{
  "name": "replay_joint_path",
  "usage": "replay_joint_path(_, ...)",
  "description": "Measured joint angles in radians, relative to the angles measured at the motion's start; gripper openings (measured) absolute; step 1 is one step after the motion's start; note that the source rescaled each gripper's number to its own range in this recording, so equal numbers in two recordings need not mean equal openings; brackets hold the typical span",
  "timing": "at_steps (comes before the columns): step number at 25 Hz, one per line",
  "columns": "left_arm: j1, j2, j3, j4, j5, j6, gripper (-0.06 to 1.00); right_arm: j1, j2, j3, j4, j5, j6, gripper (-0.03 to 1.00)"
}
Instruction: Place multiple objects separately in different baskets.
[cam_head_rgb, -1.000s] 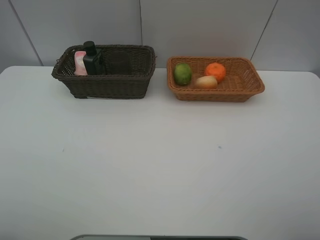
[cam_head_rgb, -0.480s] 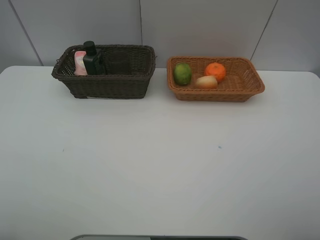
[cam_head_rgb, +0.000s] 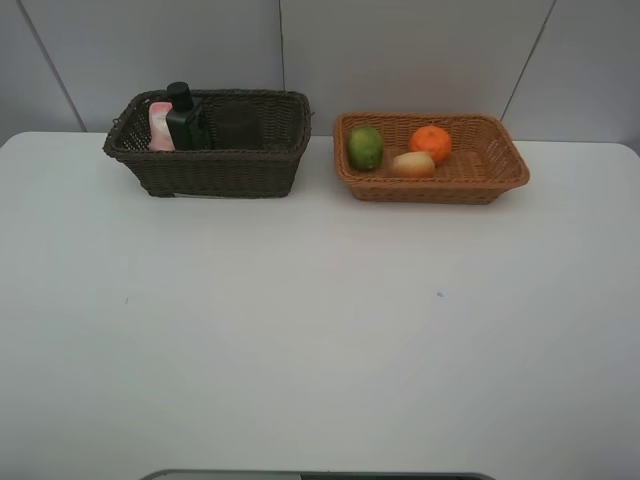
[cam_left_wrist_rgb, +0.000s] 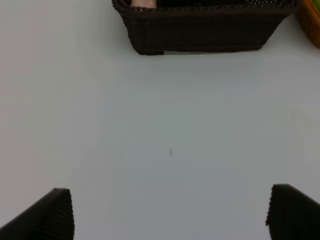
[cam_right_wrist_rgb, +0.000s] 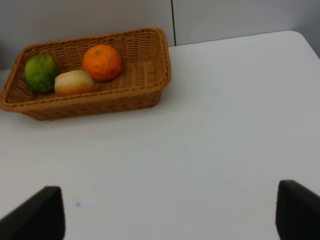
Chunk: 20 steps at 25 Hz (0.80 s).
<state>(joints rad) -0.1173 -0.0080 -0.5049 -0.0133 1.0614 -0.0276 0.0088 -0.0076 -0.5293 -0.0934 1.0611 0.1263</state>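
The dark brown basket at the back left holds a pink tube and a dark green pump bottle, both upright at its left end. Right of it, the light tan basket holds a green lime, an orange and a pale peach-like fruit. Neither arm shows in the high view. My left gripper is open and empty over bare table, well short of the dark basket. My right gripper is open and empty, short of the tan basket.
The white table runs wide in front of both baskets. Grey wall panels close off the back. A dark strip lies along the table's near edge.
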Motion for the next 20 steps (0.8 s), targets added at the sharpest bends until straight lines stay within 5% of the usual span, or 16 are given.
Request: replay_joint_path(20,0.0,0.0,0.0,0.013,0.0,0.028,0.99,0.0,0.0,0.0,0.0,0.0,0.0,0.81)
